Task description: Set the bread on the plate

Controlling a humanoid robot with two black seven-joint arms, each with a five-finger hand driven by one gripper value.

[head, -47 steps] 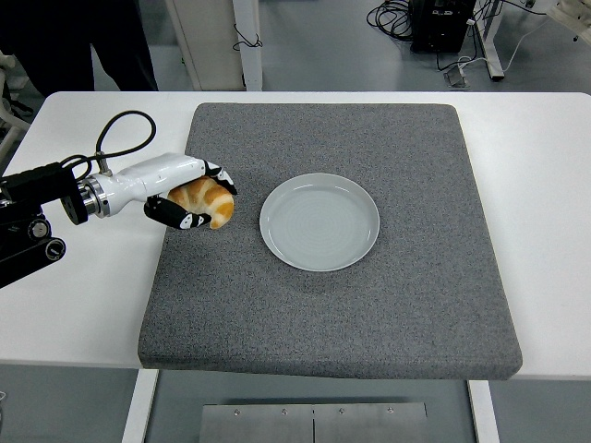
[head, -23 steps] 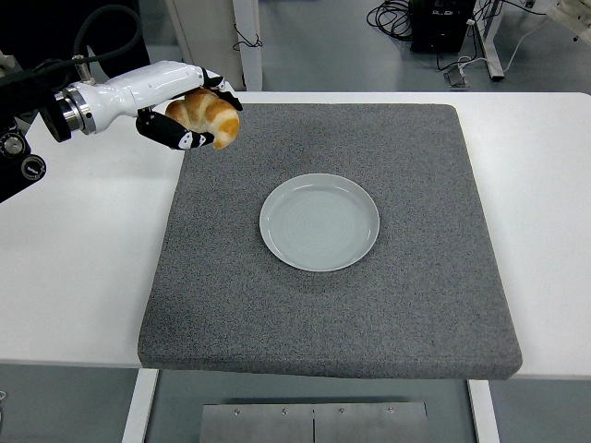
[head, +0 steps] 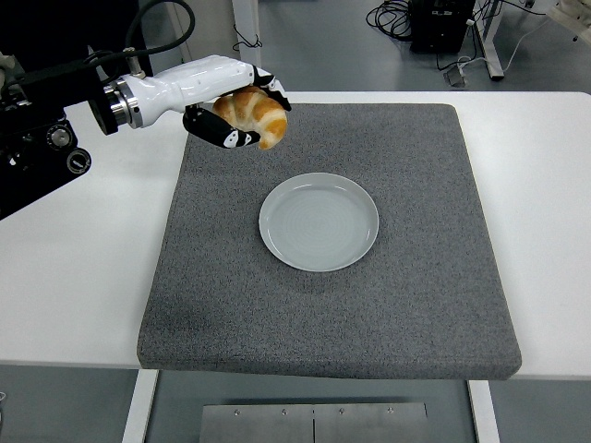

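Note:
My left hand (head: pixel 242 113) is shut on the bread (head: pixel 254 113), a golden croissant, and holds it in the air above the far left part of the grey mat (head: pixel 406 295). The white round plate (head: pixel 319 221) lies empty on the middle of the mat, to the right of and nearer than the bread. The hand's fingers (head: pixel 224 137) curl under the croissant and hide its left end. My right hand is out of view.
The mat covers most of the white table (head: pixel 74 277). A person's dark legs (head: pixel 65 37) stand at the far left behind the table. Cables and a black box (head: pixel 443 23) lie on the floor beyond the far edge.
My left hand has lifted the croissant off the mat's left side, then carried it to the right, toward the plate. The plate has not moved.

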